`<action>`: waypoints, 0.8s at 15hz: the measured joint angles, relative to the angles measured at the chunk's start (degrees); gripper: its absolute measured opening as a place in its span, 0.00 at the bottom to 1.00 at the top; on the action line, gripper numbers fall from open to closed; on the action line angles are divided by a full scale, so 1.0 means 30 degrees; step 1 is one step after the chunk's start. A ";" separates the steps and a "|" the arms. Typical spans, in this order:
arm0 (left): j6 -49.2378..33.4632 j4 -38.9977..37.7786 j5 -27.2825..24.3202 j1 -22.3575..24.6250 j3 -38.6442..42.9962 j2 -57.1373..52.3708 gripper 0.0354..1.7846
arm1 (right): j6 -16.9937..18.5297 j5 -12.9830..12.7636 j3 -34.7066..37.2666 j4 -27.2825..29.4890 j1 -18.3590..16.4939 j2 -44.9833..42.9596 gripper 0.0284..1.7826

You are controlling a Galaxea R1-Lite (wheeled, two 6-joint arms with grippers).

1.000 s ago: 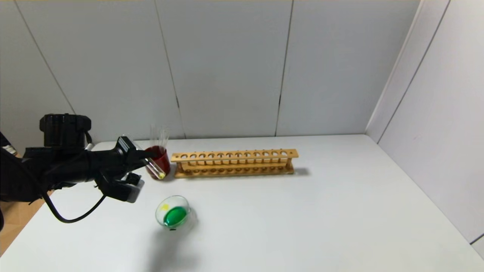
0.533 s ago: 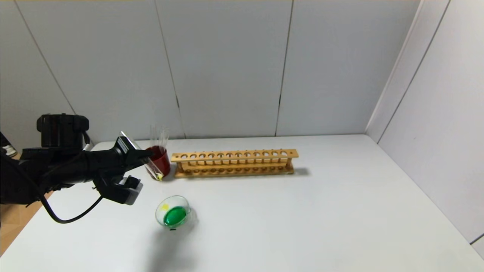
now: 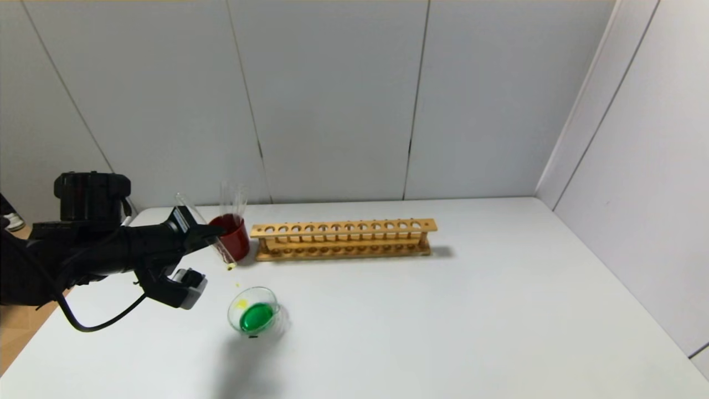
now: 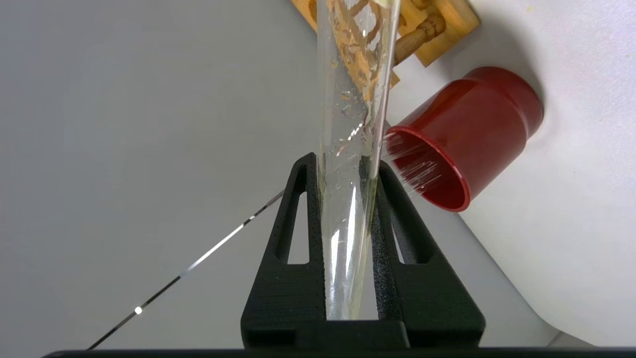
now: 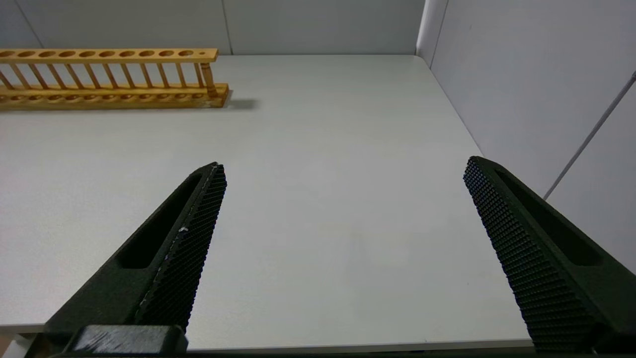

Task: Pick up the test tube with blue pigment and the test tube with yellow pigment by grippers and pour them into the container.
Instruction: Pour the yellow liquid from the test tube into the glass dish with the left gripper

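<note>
A white table (image 3: 443,310) fills the corner of a room walled in pale grey panels (image 3: 332,100). At its left edge the left gripper (image 3: 213,235) pinches the test tube with yellow pigment (image 3: 213,238) between its dark fingers (image 4: 397,223), holding it tilted with a trace of yellow at its lower end, just in front of a dark red cup (image 3: 231,235). The container (image 3: 255,313), a low glass dish holding green liquid with a yellow smear, sits on the table nearer and slightly right of the tube's tip. A long wooden rack (image 3: 342,238) stands right of the cup, toward the far wall. The right gripper (image 5: 343,209) hangs spread wide over bare tabletop at the right, holding nothing. 1 small yellow drop (image 3: 238,285) marks the surface beside the dish.
</note>
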 joint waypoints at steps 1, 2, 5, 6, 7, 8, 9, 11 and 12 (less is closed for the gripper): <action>0.0037 0.0000 0.0012 -0.0102 0.0061 -0.0041 0.16 | -0.0008 0.0008 0.0000 0.0000 0.0000 0.0000 0.98; 0.0146 -0.0081 0.0028 -0.0219 0.0065 -0.0093 0.16 | 0.0000 0.0000 0.0000 0.0000 0.0000 0.0000 0.98; 0.0284 -0.0293 0.0041 -0.0601 0.0256 -0.0362 0.16 | 0.0000 0.0008 0.0000 0.0000 0.0000 0.0000 0.98; 0.0329 -0.0284 0.0049 -0.0695 0.0341 -0.0479 0.16 | 0.0000 0.0000 0.0000 0.0000 0.0000 0.0000 0.98; 0.0431 -0.0321 0.0049 -0.0764 0.0459 -0.0618 0.16 | 0.0000 0.0008 0.0000 0.0000 0.0000 0.0000 0.98; 0.0540 -0.0329 0.0049 -0.0805 0.0569 -0.0735 0.16 | 0.0000 0.0008 0.0000 0.0000 0.0000 0.0000 0.98; 0.0545 -0.0366 0.0073 -0.0813 0.0626 -0.0837 0.16 | 0.0000 0.0008 0.0000 0.0000 0.0000 0.0000 0.98; 0.0386 -0.0366 0.0138 -0.0833 0.0735 -0.0983 0.16 | 0.0000 0.0008 0.0000 0.0000 0.0000 0.0000 0.98; 0.0158 -0.0293 0.0093 -0.0833 0.0744 -0.1040 0.16 | 0.0000 0.0000 0.0000 0.0000 0.0000 0.0000 0.98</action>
